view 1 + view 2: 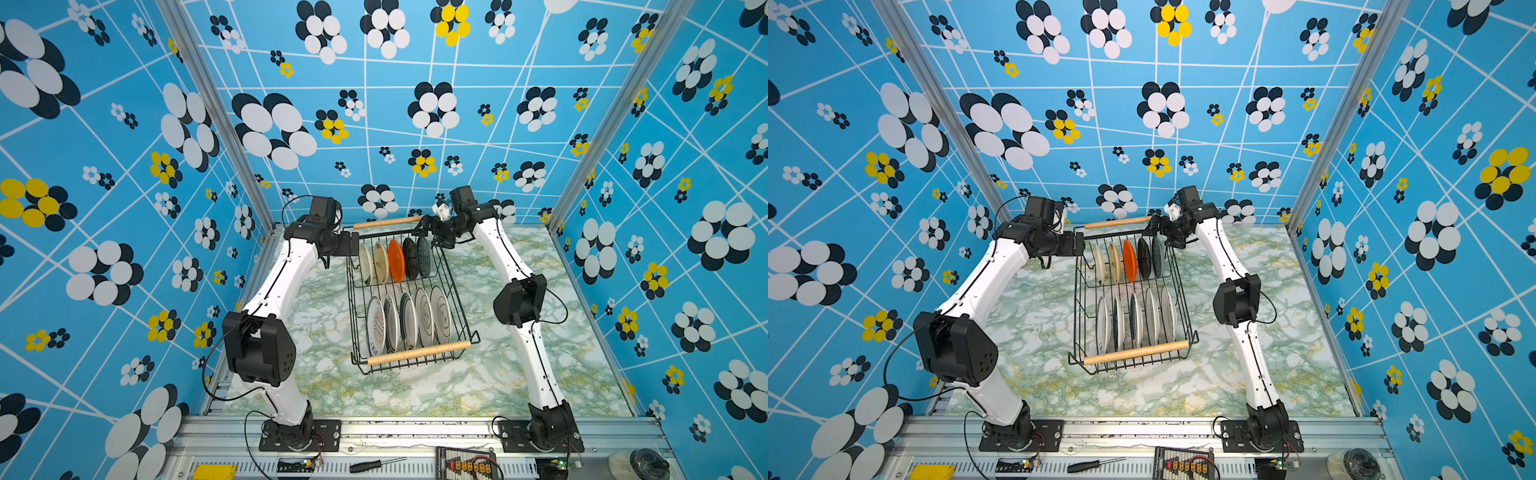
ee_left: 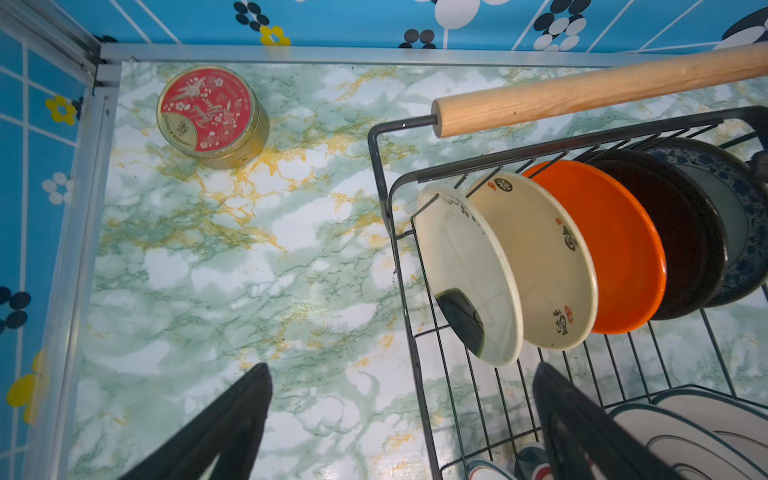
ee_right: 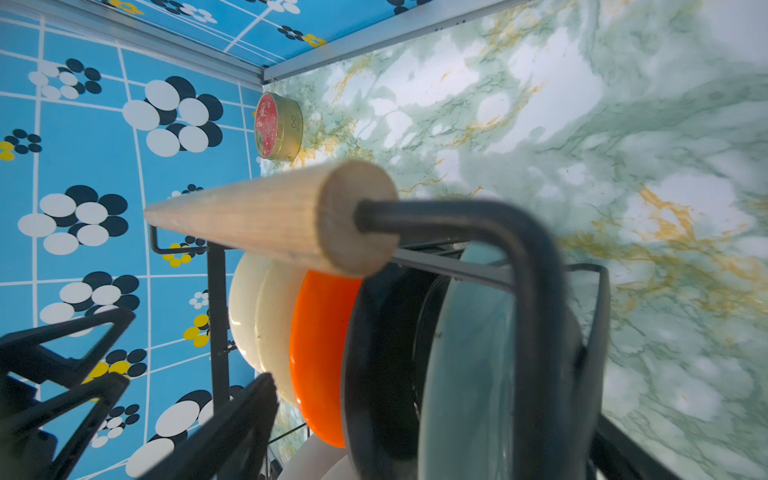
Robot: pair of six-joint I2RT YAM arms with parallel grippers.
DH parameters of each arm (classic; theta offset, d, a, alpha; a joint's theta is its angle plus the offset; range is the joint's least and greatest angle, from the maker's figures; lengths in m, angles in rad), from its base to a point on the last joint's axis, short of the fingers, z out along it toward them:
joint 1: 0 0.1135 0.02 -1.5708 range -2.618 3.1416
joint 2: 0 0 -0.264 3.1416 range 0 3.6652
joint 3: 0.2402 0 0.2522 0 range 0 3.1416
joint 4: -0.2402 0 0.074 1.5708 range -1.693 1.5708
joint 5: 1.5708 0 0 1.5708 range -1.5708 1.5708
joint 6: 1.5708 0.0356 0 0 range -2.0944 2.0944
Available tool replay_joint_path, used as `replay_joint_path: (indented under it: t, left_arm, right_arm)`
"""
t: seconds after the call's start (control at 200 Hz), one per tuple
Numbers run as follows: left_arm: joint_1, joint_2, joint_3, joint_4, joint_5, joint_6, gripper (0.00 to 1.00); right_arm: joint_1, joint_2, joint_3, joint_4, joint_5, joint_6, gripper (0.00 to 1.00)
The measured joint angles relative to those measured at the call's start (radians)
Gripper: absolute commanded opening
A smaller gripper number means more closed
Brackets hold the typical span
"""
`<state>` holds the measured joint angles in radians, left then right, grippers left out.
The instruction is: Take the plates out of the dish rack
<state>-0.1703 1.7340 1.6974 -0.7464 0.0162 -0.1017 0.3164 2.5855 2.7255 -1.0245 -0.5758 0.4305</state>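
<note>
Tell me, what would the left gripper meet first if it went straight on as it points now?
Probably the rack's side wall: the left gripper points at it, open fingers to either side. The end cream plate stands just beyond; depth is unclear.

The black wire dish rack (image 1: 417, 353), with two pale wooden handles, stood mid-worktop (image 1: 415, 395). Ten plates (image 1: 396, 261) stood on edge inside: cream, cream, orange, black and teal-patterned in the far row, five larger white ones (image 1: 424, 318) in the near row
</note>
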Motion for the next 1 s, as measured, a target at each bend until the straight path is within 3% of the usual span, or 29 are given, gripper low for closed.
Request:
replay_joint_path:
  t: [0.235, 0.535, 1.0]
  left_arm:
    - [0.0, 0.08, 0.117, 0.08, 0.026, 0.156, 0.96]
    - [0.0, 0.266, 0.293, 0.066, 0.111, 0.27, 0.92]
    - [-0.001, 0.432, 0.486, -0.018, 0.18, 0.343, 0.83]
  right_arm:
    - [0.009, -0.031, -0.019, -0.031, 0.102, -0.021, 0.99]
    - [0.003, -0.229, -0.186, -0.054, 0.206, -0.05, 0.99]
    - [-0.033, -0.64, -0.801, 0.053, 0.285, -0.053, 0.99]
